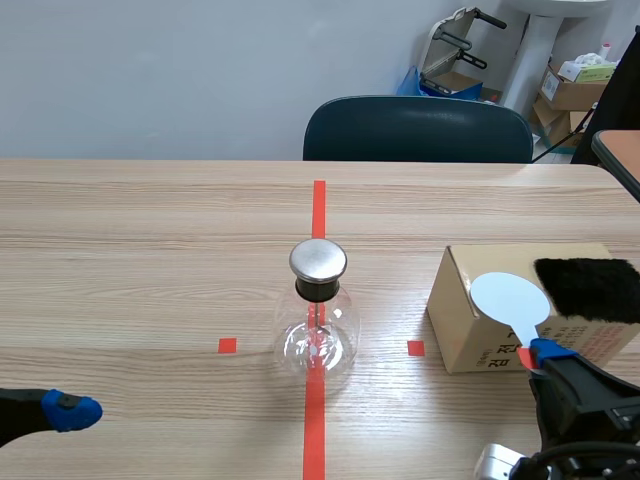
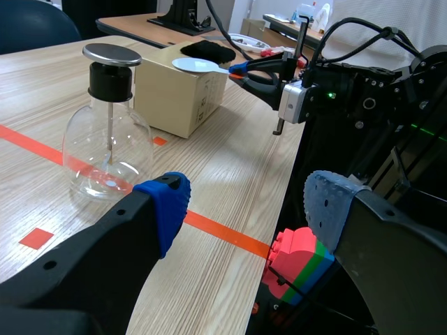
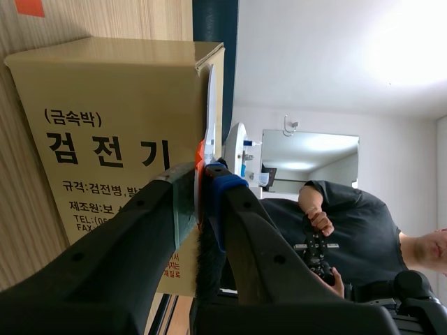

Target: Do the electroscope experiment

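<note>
The electroscope (image 1: 318, 318) is a clear glass flask with a black neck and a round metal cap, standing on the centre tape line. In the left wrist view the electroscope (image 2: 108, 150) is ahead of my left gripper (image 2: 244, 209), which is open and holds nothing. In the scene view my left gripper (image 1: 70, 410) is low at the near left. My right gripper (image 1: 541, 354) is shut on the red handle of a white disc paddle (image 1: 510, 298). The disc lies over the top of a cardboard box (image 1: 470, 330). Edge-on, the paddle (image 3: 209, 105) rises from between my right gripper (image 3: 202, 188) fingers.
A black fur pad (image 1: 588, 288) lies on the box's top at the right. A dark chair (image 1: 418, 130) stands behind the table's far edge. A block of coloured bricks (image 2: 300, 265) sits below the table's near edge. A person (image 3: 342, 223) shows in the right wrist view.
</note>
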Controlling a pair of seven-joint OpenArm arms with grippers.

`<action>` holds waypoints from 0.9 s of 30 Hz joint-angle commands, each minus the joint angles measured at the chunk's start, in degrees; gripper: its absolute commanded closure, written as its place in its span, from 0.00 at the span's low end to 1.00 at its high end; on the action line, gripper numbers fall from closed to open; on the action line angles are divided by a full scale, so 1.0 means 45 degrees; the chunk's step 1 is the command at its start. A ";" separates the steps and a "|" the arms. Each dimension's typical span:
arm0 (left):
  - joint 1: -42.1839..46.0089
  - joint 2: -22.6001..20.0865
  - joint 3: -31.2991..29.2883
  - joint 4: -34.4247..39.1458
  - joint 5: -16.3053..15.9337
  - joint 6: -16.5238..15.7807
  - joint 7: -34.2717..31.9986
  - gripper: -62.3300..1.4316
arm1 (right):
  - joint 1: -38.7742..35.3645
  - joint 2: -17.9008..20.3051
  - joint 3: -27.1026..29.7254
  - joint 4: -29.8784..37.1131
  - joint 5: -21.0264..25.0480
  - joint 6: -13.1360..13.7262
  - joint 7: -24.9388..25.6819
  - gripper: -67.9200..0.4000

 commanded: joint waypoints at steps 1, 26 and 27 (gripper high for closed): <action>-0.0039 0.0034 -0.0015 0.0165 -0.0073 -0.0068 -0.0189 0.39 | 0.0010 0.0160 0.0034 0.0219 0.0053 -0.0738 -0.0058 0.96; -0.0044 0.0034 -0.0015 0.0165 -0.0068 -0.0068 -0.0185 0.39 | 0.0010 0.0165 0.0034 0.0219 0.0044 -0.0738 -0.0058 0.00; -0.0044 0.0034 -0.0015 0.0165 -0.0068 -0.0068 -0.0185 0.39 | 0.0010 0.0165 0.0034 0.0219 0.0044 -0.0738 -0.0058 0.00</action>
